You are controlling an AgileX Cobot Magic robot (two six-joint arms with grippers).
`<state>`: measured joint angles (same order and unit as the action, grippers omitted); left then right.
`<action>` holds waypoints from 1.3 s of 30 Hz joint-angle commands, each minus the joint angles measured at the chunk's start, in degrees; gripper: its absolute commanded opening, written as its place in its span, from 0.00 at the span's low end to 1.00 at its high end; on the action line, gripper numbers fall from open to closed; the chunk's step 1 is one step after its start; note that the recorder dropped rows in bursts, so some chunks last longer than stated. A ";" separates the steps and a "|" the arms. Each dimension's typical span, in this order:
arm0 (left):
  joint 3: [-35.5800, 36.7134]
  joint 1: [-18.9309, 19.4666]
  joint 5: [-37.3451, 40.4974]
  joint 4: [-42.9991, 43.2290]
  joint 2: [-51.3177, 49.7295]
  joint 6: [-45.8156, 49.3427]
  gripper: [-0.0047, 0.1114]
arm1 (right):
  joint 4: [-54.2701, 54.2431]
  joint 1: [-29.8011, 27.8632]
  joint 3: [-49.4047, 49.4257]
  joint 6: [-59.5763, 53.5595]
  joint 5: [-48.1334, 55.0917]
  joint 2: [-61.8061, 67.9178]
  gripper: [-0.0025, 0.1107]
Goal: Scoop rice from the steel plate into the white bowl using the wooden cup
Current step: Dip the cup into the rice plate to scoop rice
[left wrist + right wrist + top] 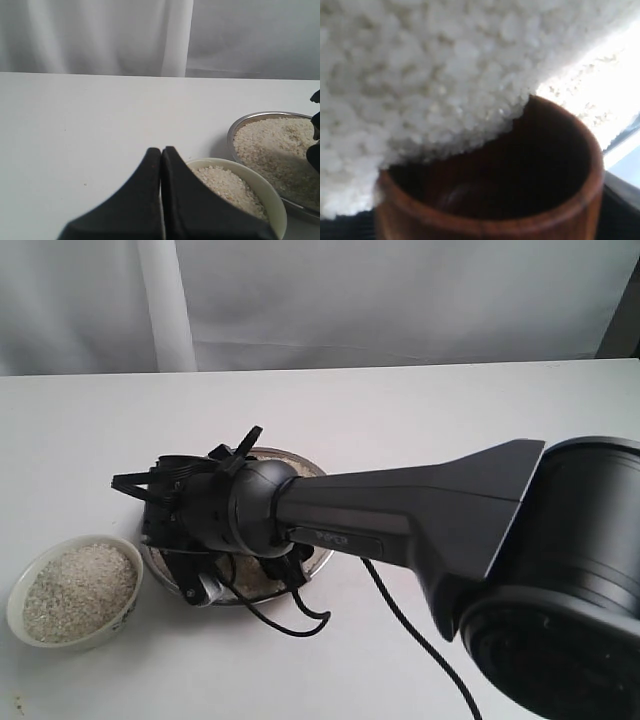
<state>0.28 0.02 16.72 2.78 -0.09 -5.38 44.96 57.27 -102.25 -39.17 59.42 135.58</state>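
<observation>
- A bare white desk (420,405) runs back to a white curtain (400,300) that hangs in soft folds.
- The steel plate (250,117) sits mid-desk with the white bowl (120,625) just beside it; both hold rice (80,590).
- The right tool (170,520) reaches over the plate, its jaws set wide around the wooden cup (485,227), whose rim is pressed into the heap.
- The left tool (161,152) is closed and empty, close by the bowl.

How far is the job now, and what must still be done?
Done: the white bowl already holds a good heap of rice. In hand: the right gripper, over the steel plate, seems to hold the wooden cup tilted, mouth pressed into the plate's rice; the cup looks nearly empty inside. Left: fill it, carry it over and tip it into the bowl. The plate holds much rice.
</observation>
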 commanded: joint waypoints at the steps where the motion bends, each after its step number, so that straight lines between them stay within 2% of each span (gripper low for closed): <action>1: -0.28 -0.28 -0.42 -0.26 0.09 -0.14 0.04 | -5.51 0.34 0.10 1.27 -3.49 -0.83 0.02; 16: -0.28 -0.28 -0.42 -0.26 0.09 -0.14 0.04 | -8.17 -0.38 0.10 9.99 -11.01 -0.83 0.02; 23: -0.28 -0.28 -0.42 -0.26 0.09 -0.14 0.04 | -8.73 -1.37 0.10 14.62 -11.38 -1.34 0.02; 39: -0.28 -0.28 -0.42 -0.26 0.09 -0.14 0.04 | -22.93 -4.43 0.10 17.63 -16.81 -2.67 0.02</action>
<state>0.28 0.02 16.72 2.78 -0.09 -5.38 24.62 53.66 -102.25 -22.25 44.83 133.54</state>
